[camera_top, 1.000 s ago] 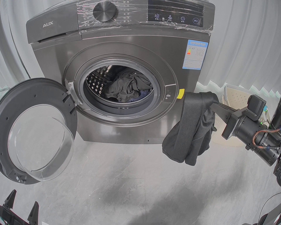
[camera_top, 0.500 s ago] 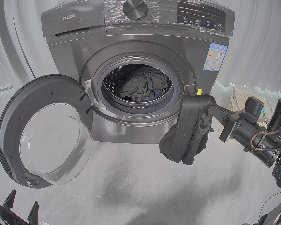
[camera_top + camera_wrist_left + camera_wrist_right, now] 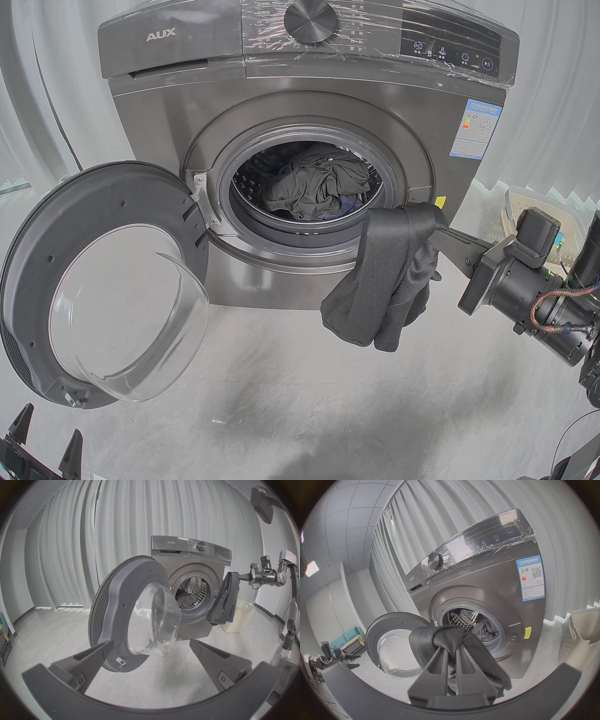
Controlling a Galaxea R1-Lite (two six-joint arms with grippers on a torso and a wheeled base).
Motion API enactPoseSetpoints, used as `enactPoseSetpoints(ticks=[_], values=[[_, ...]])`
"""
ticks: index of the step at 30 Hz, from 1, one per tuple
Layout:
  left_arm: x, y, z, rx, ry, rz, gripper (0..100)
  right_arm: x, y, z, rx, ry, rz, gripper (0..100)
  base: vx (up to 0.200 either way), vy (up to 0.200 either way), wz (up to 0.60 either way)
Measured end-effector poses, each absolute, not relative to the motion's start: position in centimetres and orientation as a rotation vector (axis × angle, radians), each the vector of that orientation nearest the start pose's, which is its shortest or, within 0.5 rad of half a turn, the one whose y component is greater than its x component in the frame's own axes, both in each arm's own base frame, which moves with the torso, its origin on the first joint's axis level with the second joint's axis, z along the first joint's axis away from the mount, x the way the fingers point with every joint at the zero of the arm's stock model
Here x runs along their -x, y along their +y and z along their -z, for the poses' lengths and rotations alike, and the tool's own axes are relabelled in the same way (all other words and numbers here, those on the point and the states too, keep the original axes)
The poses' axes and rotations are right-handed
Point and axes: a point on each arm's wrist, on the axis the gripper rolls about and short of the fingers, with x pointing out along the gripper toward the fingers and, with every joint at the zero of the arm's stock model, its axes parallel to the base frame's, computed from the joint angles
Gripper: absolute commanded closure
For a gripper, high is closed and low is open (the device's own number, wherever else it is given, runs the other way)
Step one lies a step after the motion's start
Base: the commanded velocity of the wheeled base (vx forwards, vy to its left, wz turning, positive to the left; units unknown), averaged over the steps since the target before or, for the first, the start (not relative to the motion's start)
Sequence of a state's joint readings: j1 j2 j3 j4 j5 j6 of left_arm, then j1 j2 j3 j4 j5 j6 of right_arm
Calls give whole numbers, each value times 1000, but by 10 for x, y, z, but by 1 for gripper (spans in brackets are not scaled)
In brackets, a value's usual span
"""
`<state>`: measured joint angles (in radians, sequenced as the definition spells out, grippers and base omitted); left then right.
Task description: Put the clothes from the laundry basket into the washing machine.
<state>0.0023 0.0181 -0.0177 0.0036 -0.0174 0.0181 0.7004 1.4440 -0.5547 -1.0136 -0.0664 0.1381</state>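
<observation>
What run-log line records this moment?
right gripper: shut on black garment | black garment: hanging outside drum | door: open | left gripper: open

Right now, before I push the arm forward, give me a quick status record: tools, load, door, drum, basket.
Right tool: shut on dark garment, which hangs before the washing machine, lower right of its opening
Left tool: open, empty, low at the robot's left
Door: swung wide open to the left
Drum: already holds clothes
Basket: right of the machine; contents hidden
</observation>
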Motion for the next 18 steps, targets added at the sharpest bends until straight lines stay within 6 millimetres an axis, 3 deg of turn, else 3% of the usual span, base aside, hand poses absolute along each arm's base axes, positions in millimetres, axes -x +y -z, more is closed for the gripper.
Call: enactPoseSetpoints(ticks=[7,18], values=[[23,0,-80,-6,4,12,0,-181,154,-219,-184,-57,-651,100,0,-200,0],[23,0,-80,-6,5,12,0,-190,167,-217,-178,-43,-666,100,0,0,0]])
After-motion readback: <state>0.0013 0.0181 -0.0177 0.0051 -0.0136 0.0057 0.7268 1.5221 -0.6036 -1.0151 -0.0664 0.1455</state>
